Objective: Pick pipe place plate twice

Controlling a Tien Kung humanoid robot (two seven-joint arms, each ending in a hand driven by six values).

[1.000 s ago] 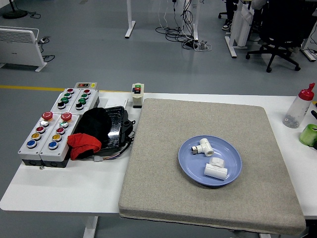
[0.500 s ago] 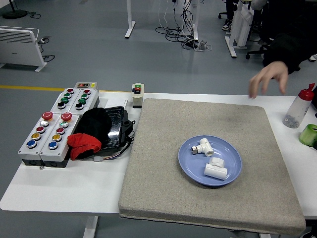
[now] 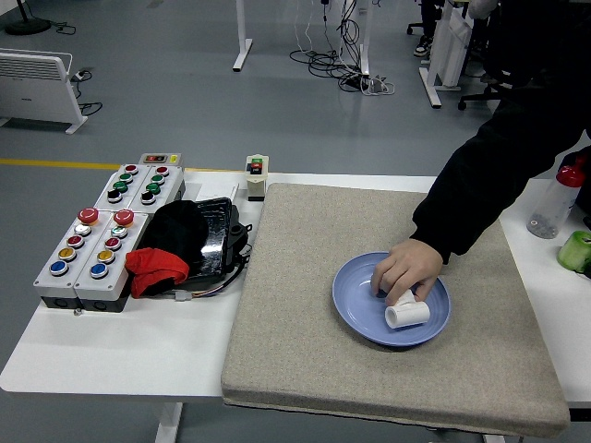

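Observation:
A blue plate (image 3: 355, 318) sits on a grey mat (image 3: 305, 360) right of the table's middle. A person's hand (image 3: 406, 268) in a black sleeve (image 3: 489, 171) reaches in from the top right and rests on the plate over the white pipe fittings. One white pipe fitting (image 3: 406, 315) shows below the hand; a bit of another shows at the hand's left edge, mostly hidden. Neither robot hand is in view.
Grey button boxes (image 3: 92, 245) with coloured buttons stand at the left, next to a black device with a red cloth (image 3: 157, 270). A small switch box (image 3: 256, 175) stands at the mat's far left corner. A bottle with a red cap (image 3: 559, 198) and a green object (image 3: 576, 250) stand at the right edge.
The person's hand came in from the top right, moved down to the plate and now covers the pipe fittings. At first no hand was in view.

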